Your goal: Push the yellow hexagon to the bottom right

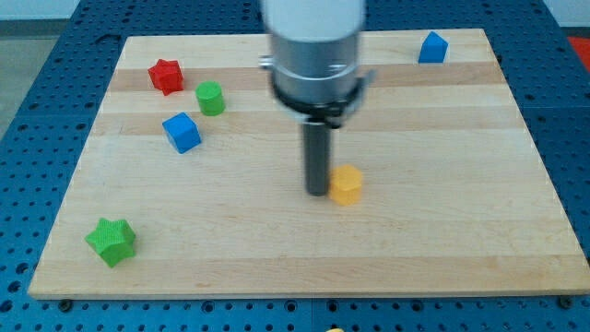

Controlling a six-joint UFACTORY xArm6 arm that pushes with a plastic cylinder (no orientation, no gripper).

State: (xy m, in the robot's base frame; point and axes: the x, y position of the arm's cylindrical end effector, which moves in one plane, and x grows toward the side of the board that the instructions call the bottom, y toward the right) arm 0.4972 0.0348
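Observation:
The yellow hexagon (347, 184) lies near the middle of the wooden board (442, 231), slightly right of centre. My tip (317, 193) stands on the board right against the hexagon's left side, touching or nearly touching it. The rod rises from there to the arm's grey body at the view's top.
A red star block (166, 76), a green cylinder (210, 98) and a blue cube (182, 132) sit at the upper left. A green star block (112, 241) is at the lower left. Another blue block (432, 47) is at the top right.

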